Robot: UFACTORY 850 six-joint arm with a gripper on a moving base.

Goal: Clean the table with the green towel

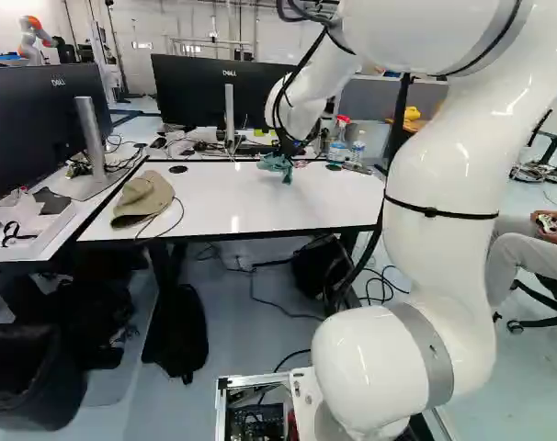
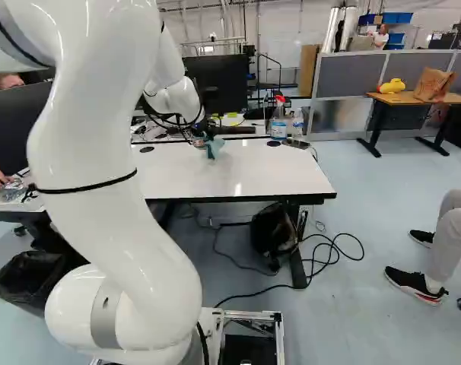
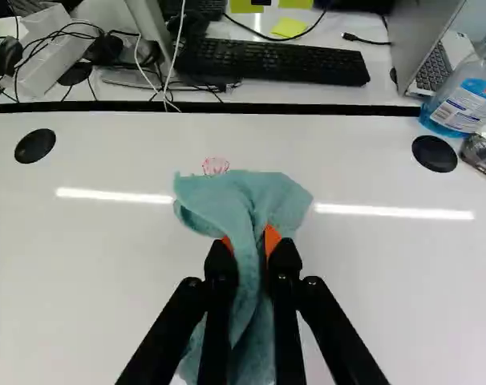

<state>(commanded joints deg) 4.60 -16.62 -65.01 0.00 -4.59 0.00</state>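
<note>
- So the tool (image 3: 251, 241) had the green towel (image 3: 259, 192) pinched between its 2 fingers, cloth bunched in the middle and spilling out ahead and underneath.
- Looked like wiping was the step in hand. The obvious target was the red scribble (image 3: 215, 166) on the desk (image 3: 107, 241), just ahead of the tool and a touch left, right by the towel's far edge.
- IMO the good move was keeping that grip, getting loose cloth over the mark, then pressing lightly and doing short overlapping strokes.
- Fingertips needed to ride above the surface, cloth doing the rubbing. Couldn't tell how hard it pressed.
- Long swipes risked the spray bottle (image 3: 467, 100) ahead-right of the tool, or the cap (image 1: 142, 197) off to its left.
</note>
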